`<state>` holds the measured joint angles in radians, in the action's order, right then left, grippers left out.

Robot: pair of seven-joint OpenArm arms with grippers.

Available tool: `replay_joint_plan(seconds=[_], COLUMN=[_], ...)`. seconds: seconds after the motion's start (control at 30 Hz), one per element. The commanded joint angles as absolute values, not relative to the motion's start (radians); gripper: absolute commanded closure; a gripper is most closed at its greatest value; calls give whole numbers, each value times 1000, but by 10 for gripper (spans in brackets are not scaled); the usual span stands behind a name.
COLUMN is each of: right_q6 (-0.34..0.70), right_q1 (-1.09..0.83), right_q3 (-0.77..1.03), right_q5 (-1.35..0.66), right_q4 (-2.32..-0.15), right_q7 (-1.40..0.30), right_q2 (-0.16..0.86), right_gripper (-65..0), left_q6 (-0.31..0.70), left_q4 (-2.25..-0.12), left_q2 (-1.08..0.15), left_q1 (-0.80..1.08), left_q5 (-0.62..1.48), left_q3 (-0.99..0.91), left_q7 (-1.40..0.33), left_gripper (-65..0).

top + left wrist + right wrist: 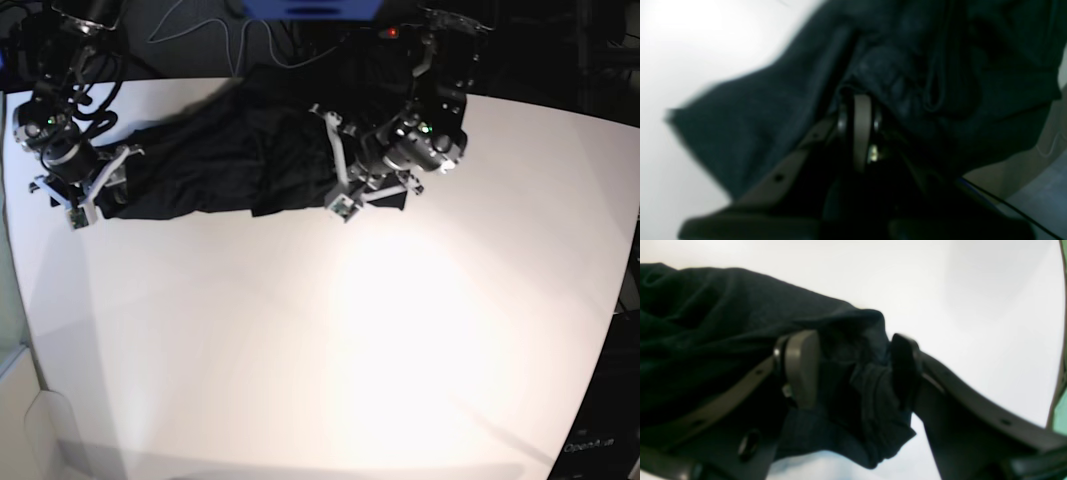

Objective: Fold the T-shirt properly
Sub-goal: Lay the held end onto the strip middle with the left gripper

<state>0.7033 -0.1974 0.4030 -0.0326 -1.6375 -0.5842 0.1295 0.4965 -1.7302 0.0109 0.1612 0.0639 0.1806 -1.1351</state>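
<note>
The black T-shirt point(220, 160) lies stretched in a long wrinkled band across the far part of the white table point(380, 340). My left gripper point(345, 200) is at the shirt's right end. In the left wrist view the left gripper point(860, 110) has its pads pressed together, with bunched T-shirt fabric point(773, 110) at the tips. My right gripper point(78, 205) is at the shirt's left end. In the right wrist view the right gripper point(851, 370) has its fingers point(800, 366) apart, with a bunch of T-shirt fabric point(706, 306) between them.
Cables point(190, 30) and a blue object point(310, 8) lie behind the table's far edge. The table's left edge point(20, 300) curves near my right arm. A thin cable point(1007, 203) runs behind the table's far edge.
</note>
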Motion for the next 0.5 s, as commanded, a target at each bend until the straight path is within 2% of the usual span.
replay_joint_plan(seconds=[0.0,0.3,0.47], right_q6=[698,698,698], right_q1=[-188,-188,-193], right_q3=[406,404,387], right_q5=[-42,-42,-42], right_q4=[-1655,-1655,-1655], right_q7=[-562,-562,-562], right_q2=[142,139,142], right_gripper=[-348,-348,-348], left_q6=[496,498,509], left_q4=[-1741,-1819,-1853], left_q2=[16,12,10], left_q1=[148,116,113], left_q5=[74,82,85], left_q3=[199,473,521], left_q7=[-1125,-1125,-1125], left_gripper=[-16,-16,-16])
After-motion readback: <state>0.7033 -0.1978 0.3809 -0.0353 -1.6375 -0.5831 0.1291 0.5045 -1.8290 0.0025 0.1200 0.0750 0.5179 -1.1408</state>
